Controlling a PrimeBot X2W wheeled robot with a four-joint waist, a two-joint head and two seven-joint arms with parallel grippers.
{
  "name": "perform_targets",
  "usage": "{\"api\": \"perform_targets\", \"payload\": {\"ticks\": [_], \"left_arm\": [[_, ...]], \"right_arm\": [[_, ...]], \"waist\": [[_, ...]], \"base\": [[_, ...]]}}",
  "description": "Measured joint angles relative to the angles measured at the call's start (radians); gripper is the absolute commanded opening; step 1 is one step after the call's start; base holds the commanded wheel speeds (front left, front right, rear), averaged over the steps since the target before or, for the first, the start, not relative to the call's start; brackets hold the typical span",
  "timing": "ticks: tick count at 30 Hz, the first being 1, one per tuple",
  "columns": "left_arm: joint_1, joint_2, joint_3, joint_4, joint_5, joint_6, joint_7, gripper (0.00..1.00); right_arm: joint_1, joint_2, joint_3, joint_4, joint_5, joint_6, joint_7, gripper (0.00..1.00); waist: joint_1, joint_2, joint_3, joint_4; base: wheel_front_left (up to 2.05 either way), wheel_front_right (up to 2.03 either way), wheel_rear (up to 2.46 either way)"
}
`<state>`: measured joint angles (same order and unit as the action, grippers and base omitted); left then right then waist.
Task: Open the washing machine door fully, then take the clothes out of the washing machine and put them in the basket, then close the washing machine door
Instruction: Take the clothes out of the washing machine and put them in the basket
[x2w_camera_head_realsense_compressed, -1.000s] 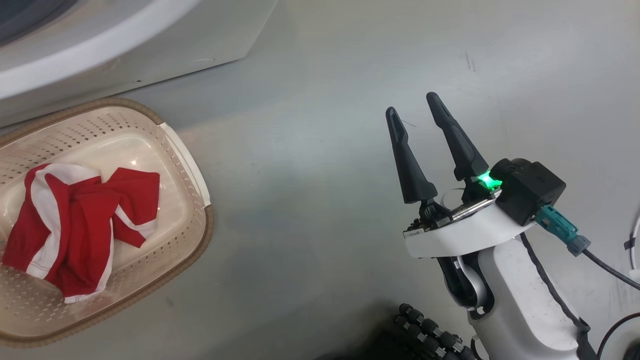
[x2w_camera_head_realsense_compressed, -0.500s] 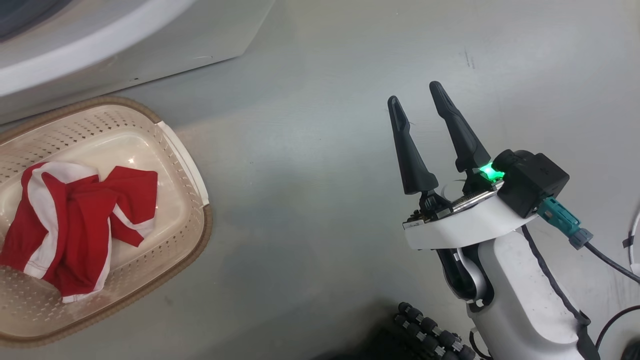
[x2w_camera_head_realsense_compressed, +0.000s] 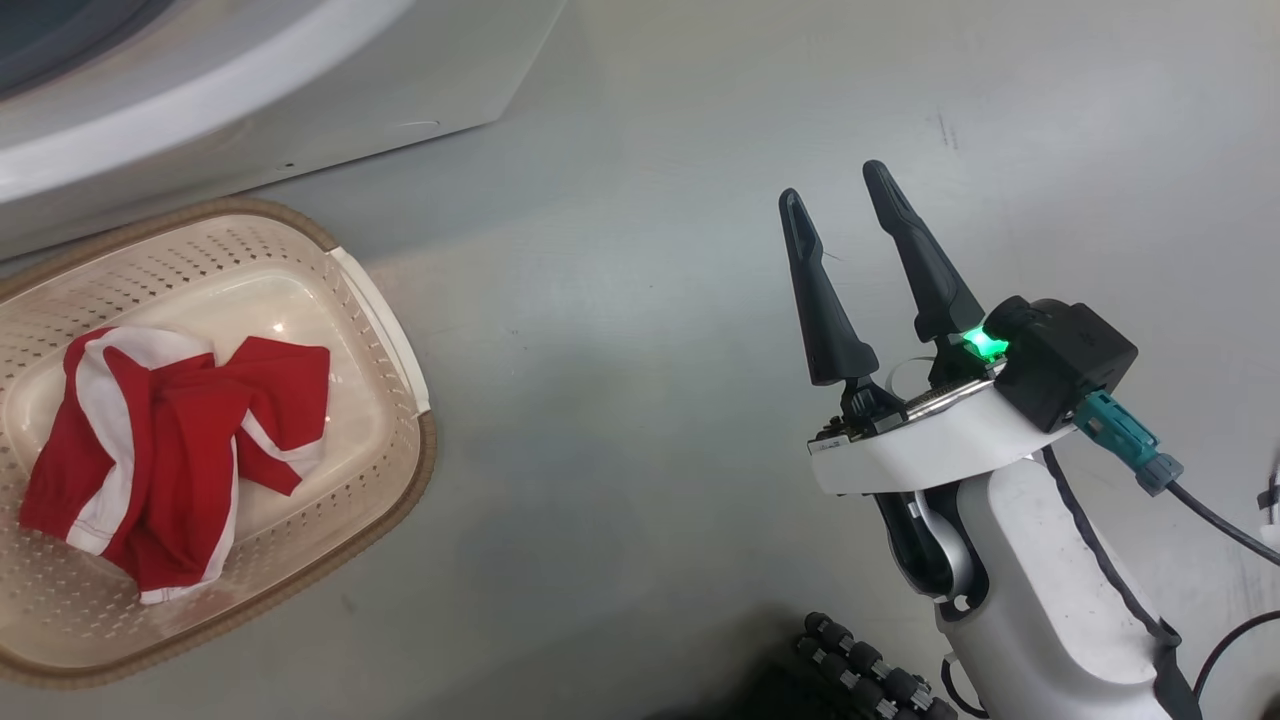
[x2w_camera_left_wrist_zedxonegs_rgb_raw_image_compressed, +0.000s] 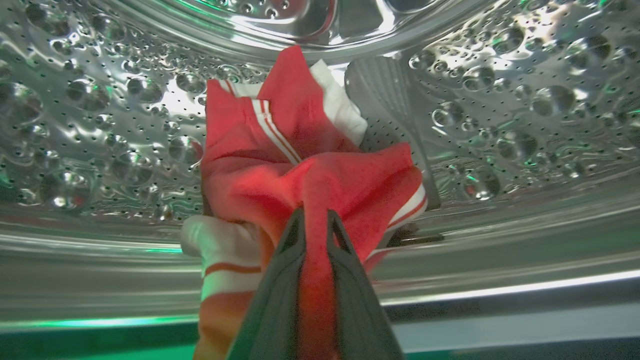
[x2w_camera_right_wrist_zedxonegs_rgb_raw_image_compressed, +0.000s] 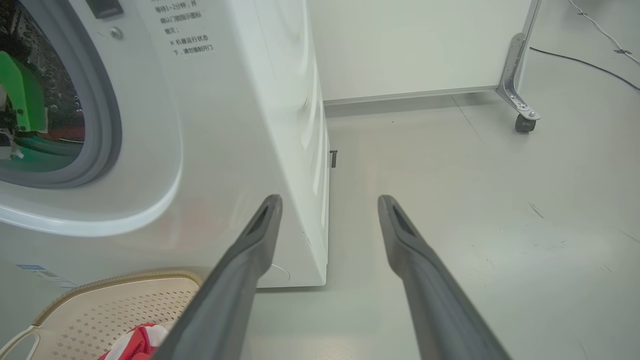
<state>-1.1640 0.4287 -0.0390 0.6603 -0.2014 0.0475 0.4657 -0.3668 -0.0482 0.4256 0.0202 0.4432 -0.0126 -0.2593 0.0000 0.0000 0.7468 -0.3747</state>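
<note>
Inside the steel drum (x2w_camera_left_wrist_zedxonegs_rgb_raw_image_compressed: 100, 125), the left gripper (x2w_camera_left_wrist_zedxonegs_rgb_raw_image_compressed: 314, 216) clamps a striped red garment (x2w_camera_left_wrist_zedxonegs_rgb_raw_image_compressed: 300, 165) — the right gripper (x2w_camera_head_realsense_compressed: 832, 182) hangs open above the floor (x2w_camera_head_realsense_compressed: 620, 420) (a second red garment (x2w_camera_head_realsense_compressed: 170, 450) lies in the basket (x2w_camera_head_realsense_compressed: 405, 330)).

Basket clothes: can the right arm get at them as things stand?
Probably yes: the right end effector is open, only bare floor separates it from the basket, and the clothes lie uncovered.
</note>
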Motion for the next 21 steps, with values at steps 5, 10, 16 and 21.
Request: {"api": "perform_targets", "payload": {"ticks": [5, 10, 16, 21], "left_arm": [[0.002, -0.032, 0.016, -0.005, -0.028, -0.004, -0.076, 0.0], [0.025, -0.083, 0.04, -0.022, -0.073, -0.017, -0.174, 0.0], [0.082, -0.117, 0.047, -0.035, -0.09, -0.036, -0.292, 0.0], [0.121, -0.141, 0.04, -0.067, -0.09, -0.045, -0.388, 0.0]], "right_arm": [[0.0, 0.0, -0.002, 0.004, -0.011, 0.0, 0.0, 1.0], [0.0, -0.001, -0.015, 0.01, -0.026, 0.0, 0.0, 1.0], [0.0, -0.001, -0.024, 0.019, -0.05, 0.0, 0.0, 1.0], [0.002, -0.001, -0.031, 0.031, -0.071, 0.001, 0.0, 1.0]], "waist": [[0.0, 0.0, -0.012, 0.011], [0.0, 0.0, -0.026, 0.024], [0.0, 0.0001, -0.049, 0.043], [0.0, 0.0, -0.072, 0.061]], "base": [[0.0, 0.0, 0.0], [0.0, 0.0, 0.0], [0.0, 0.0, 0.0], [0.0, 0.0, 0.0]]}}
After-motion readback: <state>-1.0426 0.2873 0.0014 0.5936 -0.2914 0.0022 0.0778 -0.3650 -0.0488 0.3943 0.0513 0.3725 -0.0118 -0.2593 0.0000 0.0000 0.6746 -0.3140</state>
